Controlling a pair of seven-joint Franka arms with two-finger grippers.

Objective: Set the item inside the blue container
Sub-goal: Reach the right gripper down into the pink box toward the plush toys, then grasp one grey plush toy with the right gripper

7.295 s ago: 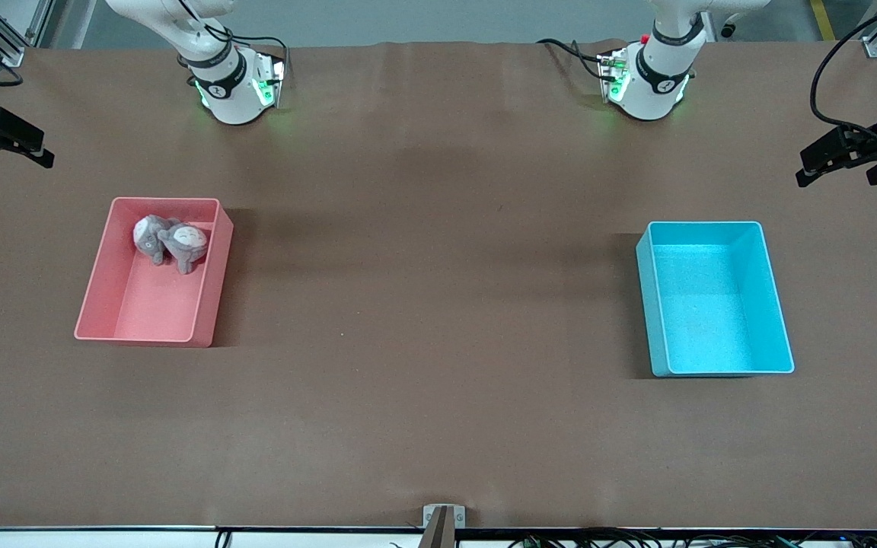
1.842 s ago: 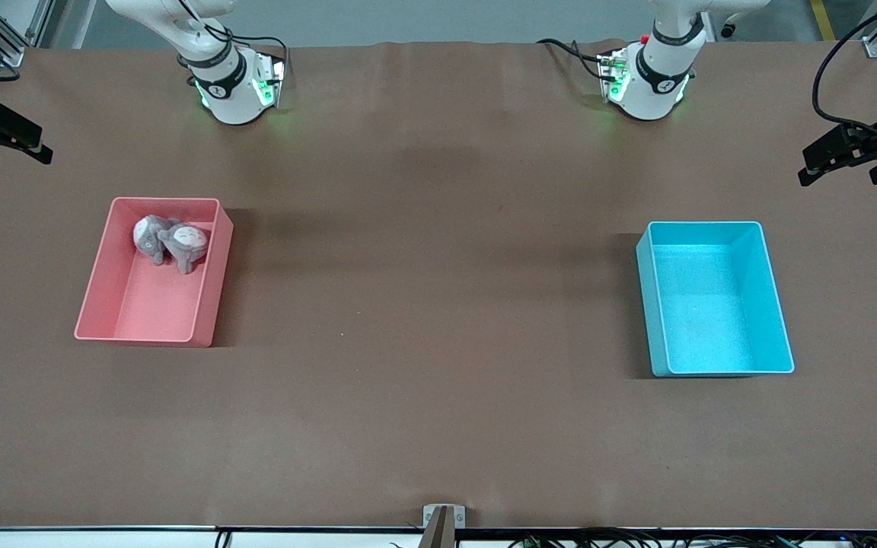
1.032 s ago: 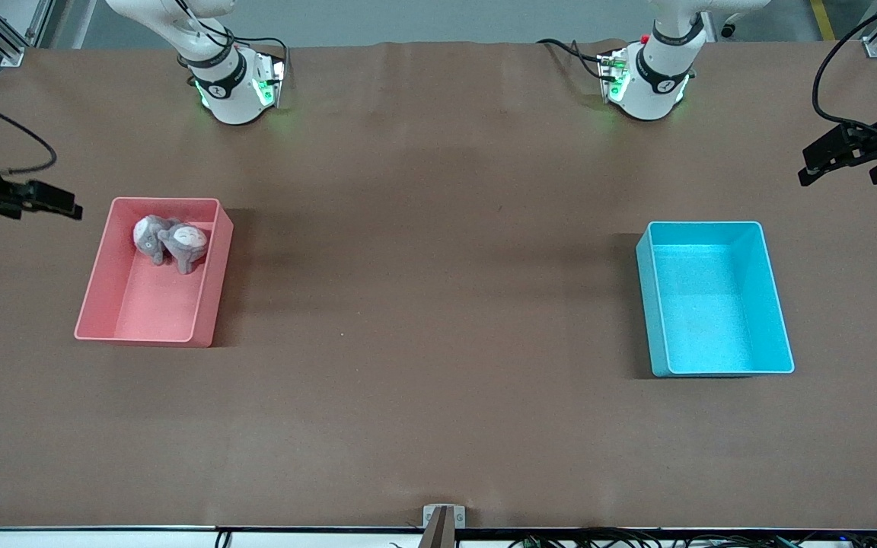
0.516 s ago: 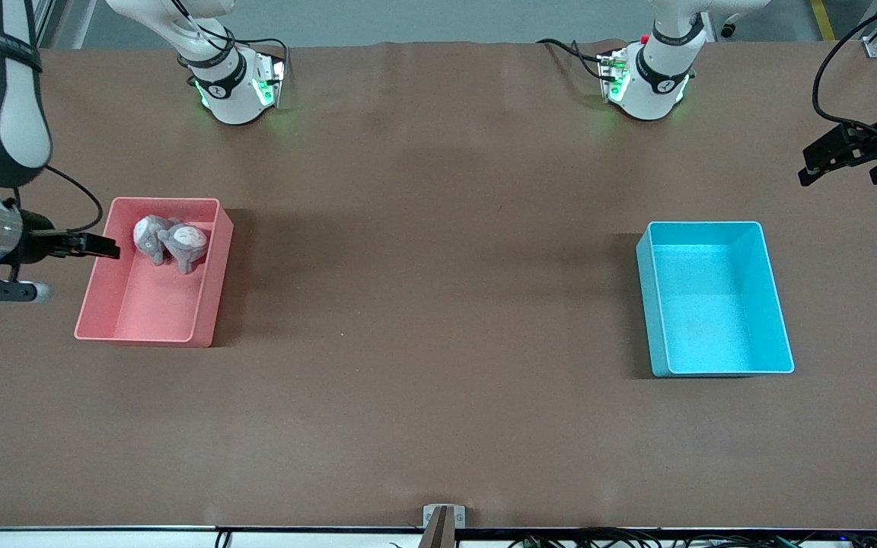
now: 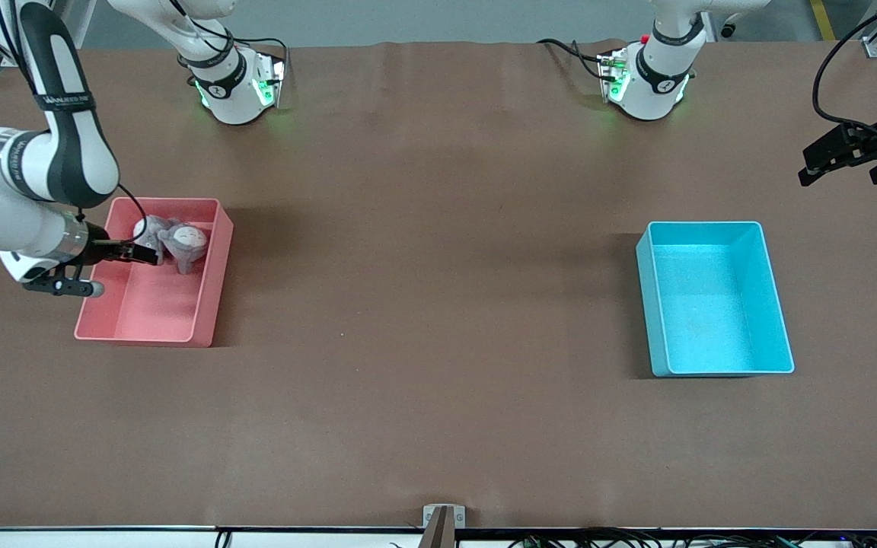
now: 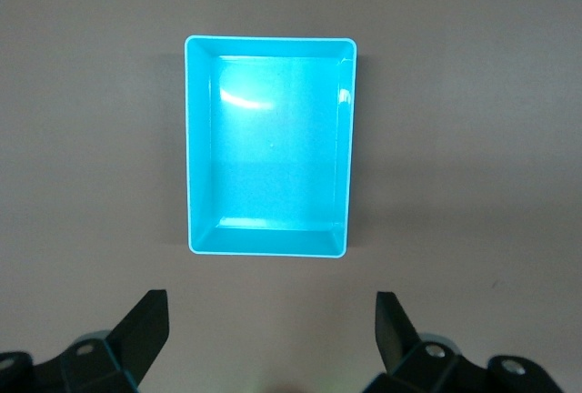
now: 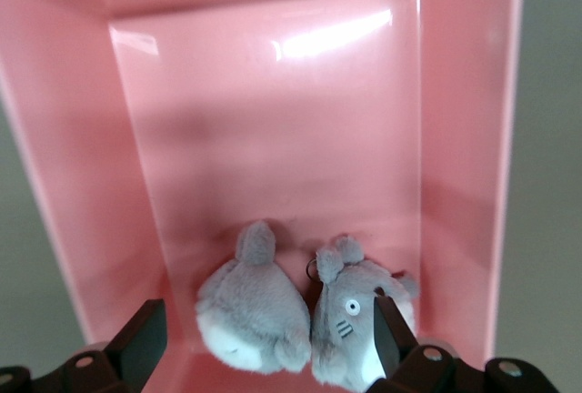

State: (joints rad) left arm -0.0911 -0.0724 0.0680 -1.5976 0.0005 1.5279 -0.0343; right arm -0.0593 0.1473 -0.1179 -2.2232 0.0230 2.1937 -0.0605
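The blue container (image 5: 715, 301) is a cyan bin standing empty toward the left arm's end of the table, also seen in the left wrist view (image 6: 271, 147). Two grey plush toys (image 5: 148, 230) (image 5: 187, 242) lie side by side in the pink bin (image 5: 151, 304), at its end farthest from the front camera. My right gripper (image 5: 143, 254) hangs open low over them, one finger to the side of the pair (image 7: 252, 309) (image 7: 353, 325) and the other over one of the toys. My left gripper (image 5: 838, 171) waits open with nothing between its fingers (image 6: 270, 309), over bare table at the left arm's end.
The pink bin (image 7: 273, 129) holds only the two toys. A small metal bracket (image 5: 443, 517) sits at the table edge nearest the front camera. Brown tabletop stretches wide between the two bins.
My right arm has swung in from the table's end and come down over the pink bin, its gripper now at the plush toys. The left arm and both bins have not moved.
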